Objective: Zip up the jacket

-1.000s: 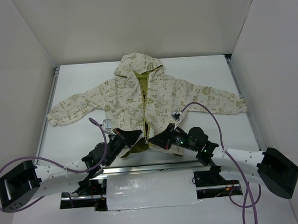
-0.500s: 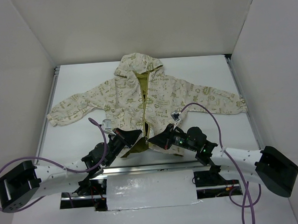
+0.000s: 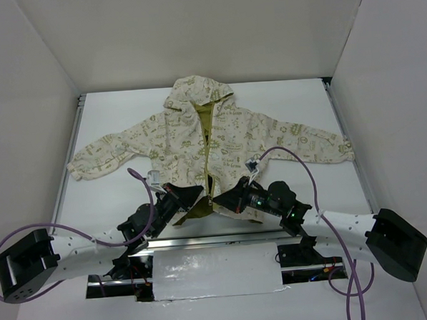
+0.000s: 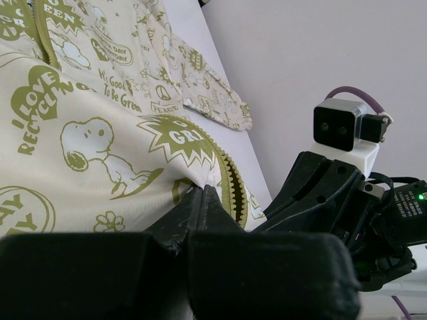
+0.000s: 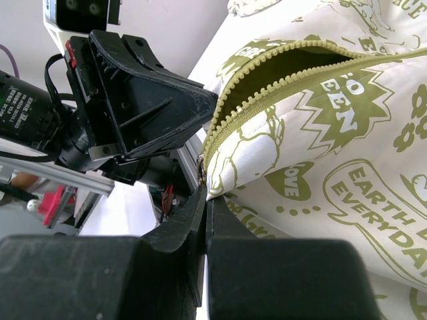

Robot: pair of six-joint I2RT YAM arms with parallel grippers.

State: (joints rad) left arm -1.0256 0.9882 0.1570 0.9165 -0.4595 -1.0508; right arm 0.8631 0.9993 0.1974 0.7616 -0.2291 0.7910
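Though limp, soft doodle-printed jacket (image 3: 173, 140).

— What do those arms (image 3: 332, 229) look like?
— White tubular links (image 3: 68, 252), chunky black joint housings (image 3: 22, 265), a purple cable (image 3: 281, 148) looping off each.
— And the ends?
— Left gripper (image 4: 203, 193) matte black, wedge-fingered; white camera box (image 4: 343, 133) and green LED (image 4: 420, 196) by the right wrist.

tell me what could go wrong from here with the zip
1. Both grippers are shut on thin hem edges: the left gripper right beside the teeth, the right gripper at the zip's bottom end. A pull could slip the jacket free.
2. The grippers sit very close together, so they may bump.
3. The zip's two sides gape apart and curve near the hem, so they may meet misaligned.
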